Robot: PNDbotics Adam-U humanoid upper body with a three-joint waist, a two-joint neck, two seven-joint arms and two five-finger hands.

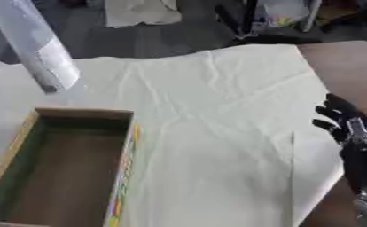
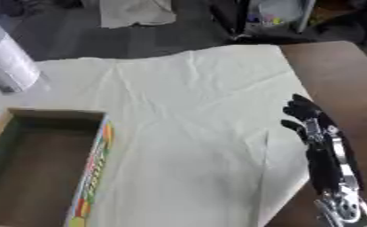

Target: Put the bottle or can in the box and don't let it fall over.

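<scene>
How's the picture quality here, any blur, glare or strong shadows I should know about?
Left eye view: soft all over; the pale tilted cylinder at upper left is smeared, its label unreadable; the box is dim inside. Right eye view: the same softness; the right hand lacks fine detail against the pale cloth. Lighting is flat and even, with no glare and only faint crease shadows.

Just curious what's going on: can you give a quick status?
Right hand idle at cloth's right edge, fingers relaxed. Left hand out of sight. Box empty. Bottle visible at upper left.
</scene>
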